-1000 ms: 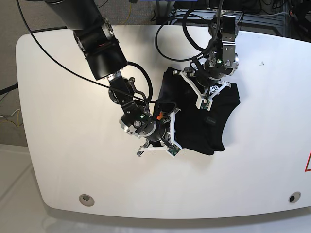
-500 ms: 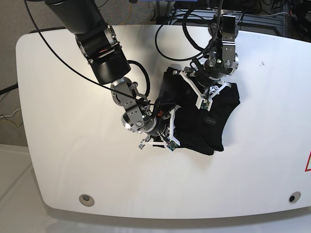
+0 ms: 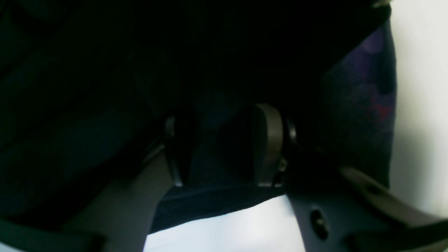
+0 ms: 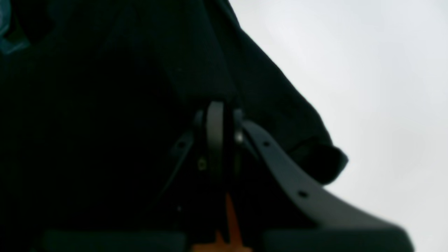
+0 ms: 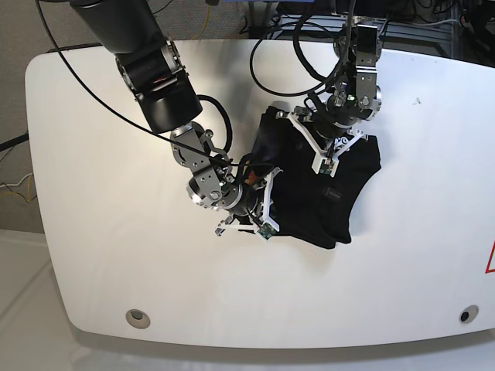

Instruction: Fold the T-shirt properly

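The white worktop (image 5: 93, 255) carries the black T-shirt (image 5: 352, 182), bunched in a heap right of centre. On the left, the right claw (image 5: 259, 220) sits at the heap's near-left edge, its jaws pinched together on a dark fold, an orange scrap showing below them in its wrist view. At the far side, the left claw (image 5: 329, 158) hovers over the shirt, jaws part open with nothing between them; a purple patch shows beside it.

The shirt (image 5: 325, 193) is black, with a dim purple and red patch (image 3: 364, 101) and an orange sliver (image 4: 229, 213); the worktop (image 5: 100, 193) is white
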Robot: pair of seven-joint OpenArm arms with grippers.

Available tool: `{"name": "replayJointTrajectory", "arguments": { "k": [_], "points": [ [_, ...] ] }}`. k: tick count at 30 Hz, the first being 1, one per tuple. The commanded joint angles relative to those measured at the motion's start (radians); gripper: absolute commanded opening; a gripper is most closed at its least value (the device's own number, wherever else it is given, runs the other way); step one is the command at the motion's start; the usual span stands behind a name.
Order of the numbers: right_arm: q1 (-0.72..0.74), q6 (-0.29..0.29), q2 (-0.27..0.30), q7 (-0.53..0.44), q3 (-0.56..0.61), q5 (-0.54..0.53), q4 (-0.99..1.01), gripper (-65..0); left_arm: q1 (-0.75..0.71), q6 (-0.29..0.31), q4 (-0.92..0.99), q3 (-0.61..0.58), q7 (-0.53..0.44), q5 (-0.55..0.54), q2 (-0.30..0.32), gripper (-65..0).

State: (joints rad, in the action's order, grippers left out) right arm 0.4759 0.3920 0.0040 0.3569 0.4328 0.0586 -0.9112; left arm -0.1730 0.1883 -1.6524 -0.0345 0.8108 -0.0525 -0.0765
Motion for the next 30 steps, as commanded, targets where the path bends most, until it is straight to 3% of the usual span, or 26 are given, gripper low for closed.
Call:
{"name": "replayJointTrajectory", "arguments": {
  "k": [1,14,26,30],
  "points": [
    [-0.003,-0.009,0.031,0.044,-0.002,0.025,-0.003,-61.6,0.003,-0.013,0.019,0.002,0.084,0.029,0.005,-40.0],
    [-0.058,-0.011,0.070,0.066,-0.005,0.019,-0.004,-61.9,0.062,-0.013,0.036,0.002,0.084,0.029,0.048,-40.0],
    [-0.136,-0.011,0.084,0.069,-0.188,0.025,-0.087,-61.9,0.135,-0.013,0.122,0.002,0.084,0.029,0.088,-40.0],
    [-0.165,-0.011,0.112,0.118,-0.208,0.025,-0.153,-61.9,0.171,-0.010,0.165,0.002,0.084,0.029,0.091,-40.0]
  ]
}}
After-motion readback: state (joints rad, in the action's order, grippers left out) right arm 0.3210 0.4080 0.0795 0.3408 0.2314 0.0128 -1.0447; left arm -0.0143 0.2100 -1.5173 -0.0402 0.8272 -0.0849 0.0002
